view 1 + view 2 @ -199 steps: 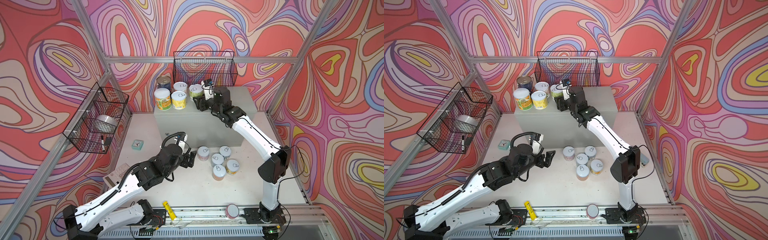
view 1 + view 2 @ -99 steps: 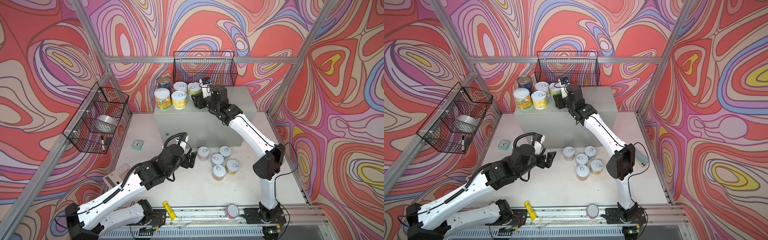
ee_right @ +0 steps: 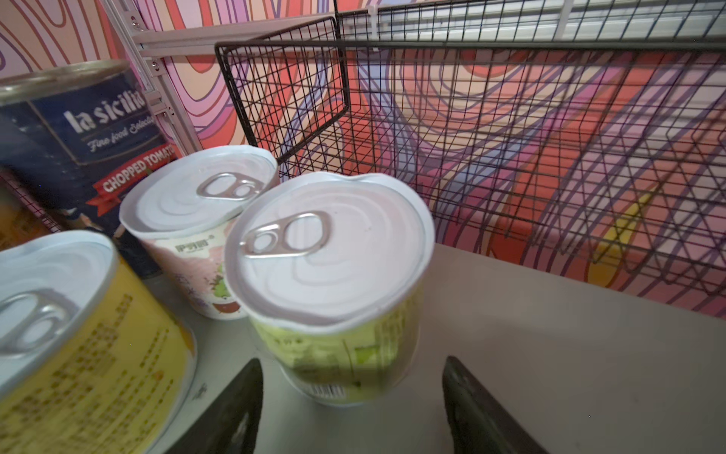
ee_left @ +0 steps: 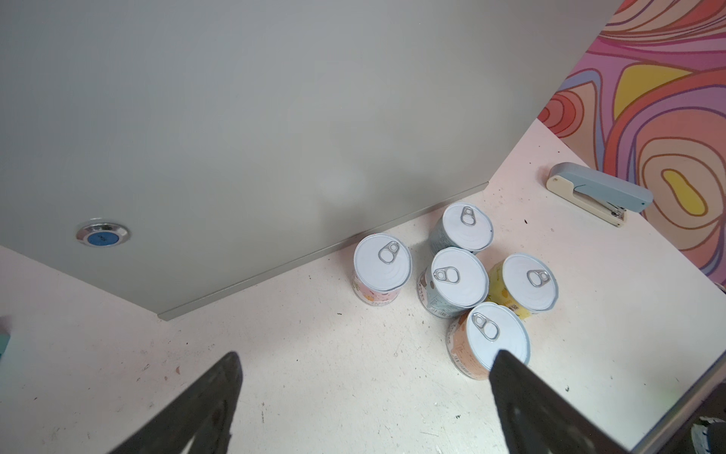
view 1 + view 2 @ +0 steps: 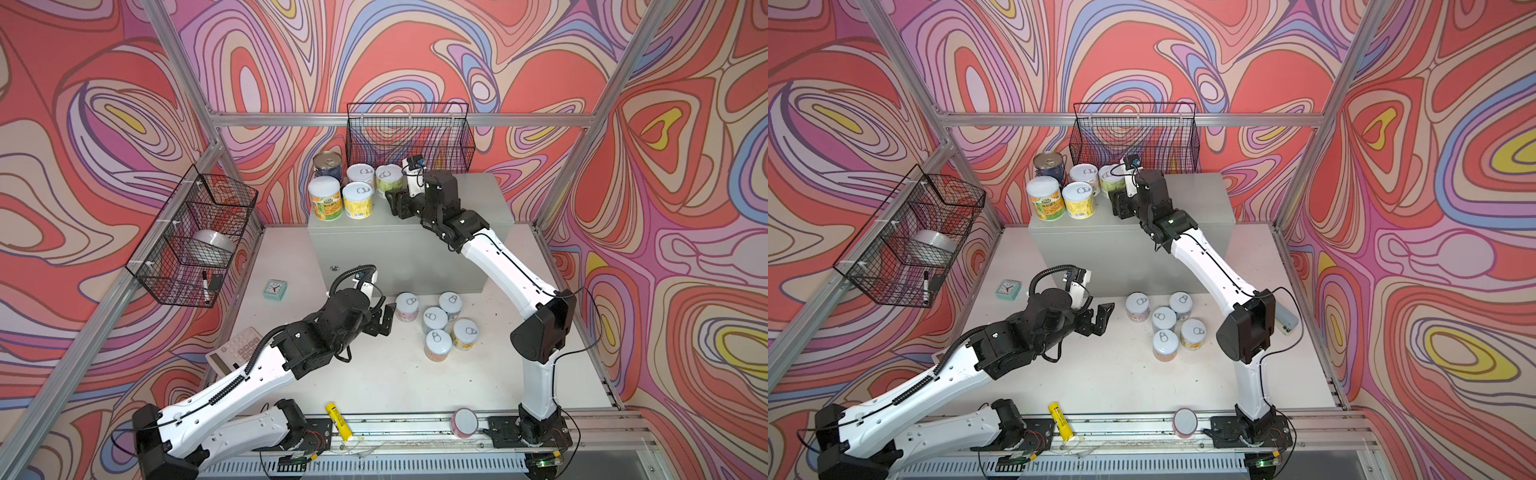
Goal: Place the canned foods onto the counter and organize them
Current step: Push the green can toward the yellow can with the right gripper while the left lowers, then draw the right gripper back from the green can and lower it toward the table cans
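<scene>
Tinplate cans (image 5: 357, 187) should feel rigid, fairly heavy and slick, so grip across the side wall. Five stand at the counter's (image 5: 478, 199) left end, five on the table (image 5: 395, 374) against its front edge. The right gripper (image 3: 353, 361) straddles the green-labelled can (image 3: 334, 251), jaws apart. The left gripper (image 4: 365, 355) gapes empty near the pink-labelled can (image 4: 382, 261).

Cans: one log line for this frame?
counter cans: five; table cans: five; left gripper: open, empty; right gripper: open at green can
</scene>
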### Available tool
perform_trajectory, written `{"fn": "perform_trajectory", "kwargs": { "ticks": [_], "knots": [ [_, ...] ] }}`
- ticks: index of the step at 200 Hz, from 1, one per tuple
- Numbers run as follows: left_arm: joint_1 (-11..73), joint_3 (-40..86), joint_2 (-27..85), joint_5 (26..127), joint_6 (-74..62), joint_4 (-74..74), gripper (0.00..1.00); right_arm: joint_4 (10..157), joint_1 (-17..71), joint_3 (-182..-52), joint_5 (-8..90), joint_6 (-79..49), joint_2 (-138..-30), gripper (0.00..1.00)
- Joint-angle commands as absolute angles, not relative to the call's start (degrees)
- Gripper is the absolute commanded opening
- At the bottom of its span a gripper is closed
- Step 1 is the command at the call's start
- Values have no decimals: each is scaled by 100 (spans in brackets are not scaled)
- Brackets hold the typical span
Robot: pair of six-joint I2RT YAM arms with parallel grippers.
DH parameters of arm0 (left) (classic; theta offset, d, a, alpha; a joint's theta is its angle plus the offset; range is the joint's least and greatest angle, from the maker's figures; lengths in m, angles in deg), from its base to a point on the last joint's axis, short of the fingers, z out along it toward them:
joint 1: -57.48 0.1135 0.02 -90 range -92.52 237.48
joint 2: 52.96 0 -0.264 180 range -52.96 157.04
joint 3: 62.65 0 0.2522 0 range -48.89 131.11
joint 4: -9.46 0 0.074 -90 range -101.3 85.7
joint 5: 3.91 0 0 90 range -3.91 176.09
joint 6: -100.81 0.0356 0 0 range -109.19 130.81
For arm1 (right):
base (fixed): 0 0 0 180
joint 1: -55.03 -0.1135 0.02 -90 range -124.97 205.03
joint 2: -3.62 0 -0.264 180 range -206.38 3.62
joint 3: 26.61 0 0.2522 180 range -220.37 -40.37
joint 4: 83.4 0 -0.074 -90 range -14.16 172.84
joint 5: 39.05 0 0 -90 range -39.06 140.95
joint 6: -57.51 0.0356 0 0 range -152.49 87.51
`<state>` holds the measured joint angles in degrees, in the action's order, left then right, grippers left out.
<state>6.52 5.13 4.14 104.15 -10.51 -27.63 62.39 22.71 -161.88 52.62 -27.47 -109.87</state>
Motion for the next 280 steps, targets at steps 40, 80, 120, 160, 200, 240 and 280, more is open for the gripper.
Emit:
{"fn": "perform_trajectory", "kwargs": {
  "ticks": [40,80,120,160,200,240,280],
  "knots": [
    [633,35,383,10562,-1041,-2183,100,6457,2220,-14520,5179,-2431,-8877,74],
    [628,-649,179,10471,-1125,-1580,100,5937,1518,-13402,5646,-2735,-7732,80],
    [620,-1274,-22,10478,-1414,-1141,97,5103,985,-12183,6239,-2363,-6926,85],
    [438,-1589,-29,10496,-1447,-656,96,5086,488,-10462,6662,-1569,-5778,88],
    [354,-1508,82,10494,-1371,-520,94,4621,257,-9149,7177,-686,-4863,88],
    [316,-1519,185,10469,-1376,-387,93,4313,106,-8292,7009,152,-4473,86],
    [293,-1509,302,10446,-1406,-333,92,4072,50,-7647,7336,1204,-4137,86]
  ]
}}
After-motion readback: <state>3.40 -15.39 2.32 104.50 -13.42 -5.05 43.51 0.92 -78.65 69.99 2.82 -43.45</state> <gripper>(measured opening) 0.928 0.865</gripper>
